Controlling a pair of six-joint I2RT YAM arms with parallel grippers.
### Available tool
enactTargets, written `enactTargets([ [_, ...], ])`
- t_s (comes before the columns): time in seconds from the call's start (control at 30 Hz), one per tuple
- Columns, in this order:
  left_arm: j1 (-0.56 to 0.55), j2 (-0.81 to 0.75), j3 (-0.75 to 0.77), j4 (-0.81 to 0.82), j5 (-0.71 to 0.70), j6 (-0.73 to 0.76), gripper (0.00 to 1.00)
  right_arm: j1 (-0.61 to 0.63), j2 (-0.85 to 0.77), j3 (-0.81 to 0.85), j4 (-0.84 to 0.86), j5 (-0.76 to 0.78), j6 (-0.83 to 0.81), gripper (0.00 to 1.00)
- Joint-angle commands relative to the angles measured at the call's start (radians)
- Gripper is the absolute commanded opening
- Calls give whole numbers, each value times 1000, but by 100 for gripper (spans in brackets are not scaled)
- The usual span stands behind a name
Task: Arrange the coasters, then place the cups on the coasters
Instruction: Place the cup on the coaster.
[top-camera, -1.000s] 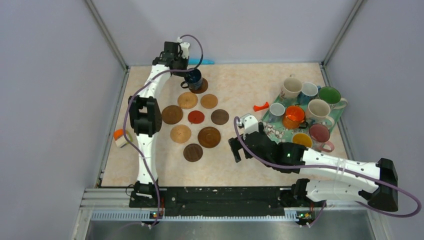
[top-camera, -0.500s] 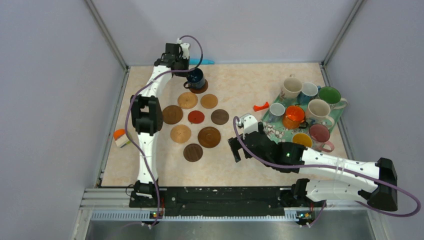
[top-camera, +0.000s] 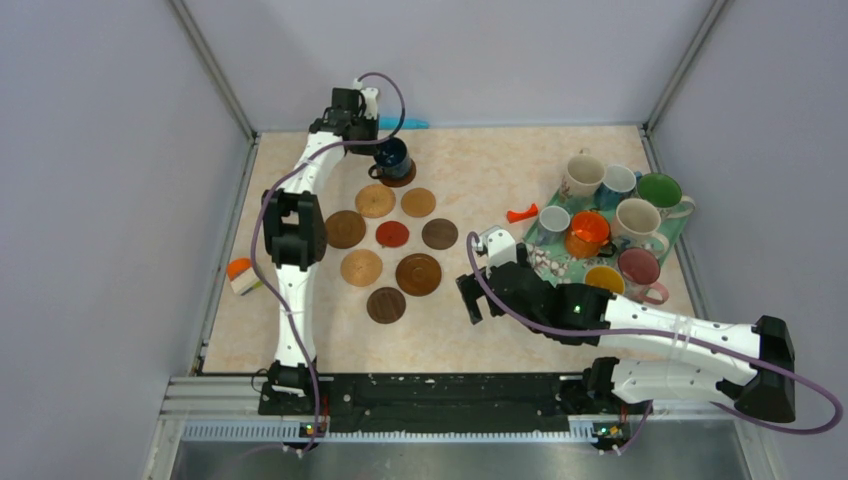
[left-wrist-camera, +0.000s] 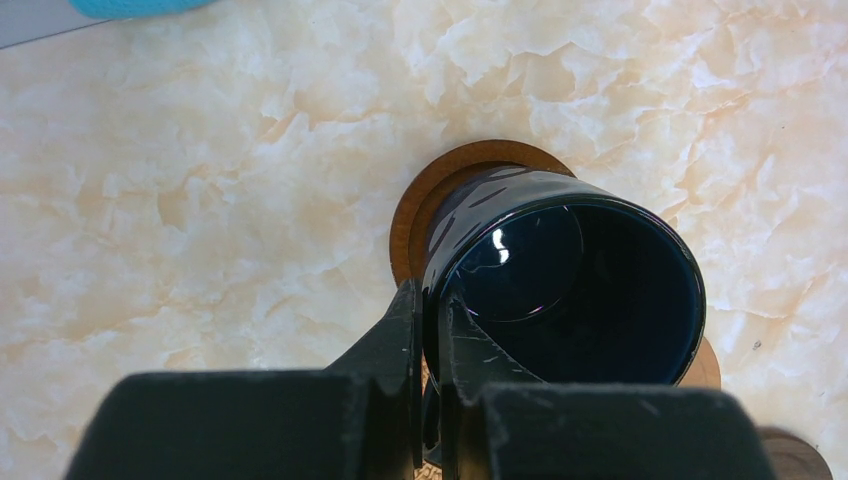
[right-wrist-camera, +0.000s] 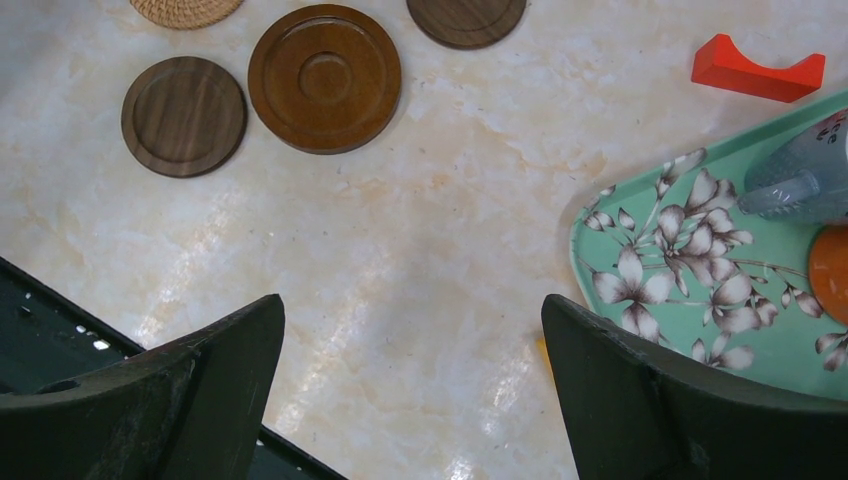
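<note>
Dark blue mug (left-wrist-camera: 560, 290) sits over a brown coaster (left-wrist-camera: 420, 200) — the left gripper (left-wrist-camera: 430, 330) pinches its rim; the right gripper (right-wrist-camera: 412, 320) gapes wide near the teal tray (right-wrist-camera: 680, 250), holding nothing.

That mug (left-wrist-camera: 600, 330)'s glossy navy, the coaster (left-wrist-camera: 425, 195) under it warm brown, tabletop (right-wrist-camera: 430, 260) peachy marble swirl, tray (right-wrist-camera: 650, 215) mint green with white flowers, little block (right-wrist-camera: 757, 70) bright red.

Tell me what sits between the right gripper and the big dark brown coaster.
Nothing: only bare tabletop separates the right gripper from the big dark brown coaster, as the right wrist view shows.
</note>
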Motion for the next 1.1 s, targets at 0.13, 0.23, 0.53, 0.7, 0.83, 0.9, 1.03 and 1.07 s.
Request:
enactTargets([
  [0.13,3,-9,56,103,12,-22,0,4,-23,38,11,24,4,99],
  [0.23,3,-6,56,103,15,-22,1,5,-25,38,10,26,3,99],
  [0.53,3,-7,56,101,9,-18,5,4,-31,34,7,28,5,99],
  [0.7,3,-6,54,101,10,-16,8,5,-29,33,8,28,6,99],
  [0.83,3,-4,55,99,12,-16,11,5,-29,34,8,28,6,99],
  [0.9,3,-3,55,99,12,-16,13,5,-30,34,7,31,6,99],
  [1.03,3,-1,55,101,13,-19,18,4,-30,32,7,33,6,99],
  [1.07,3,0,55,104,14,-21,19,5,-29,32,7,32,6,99],
])
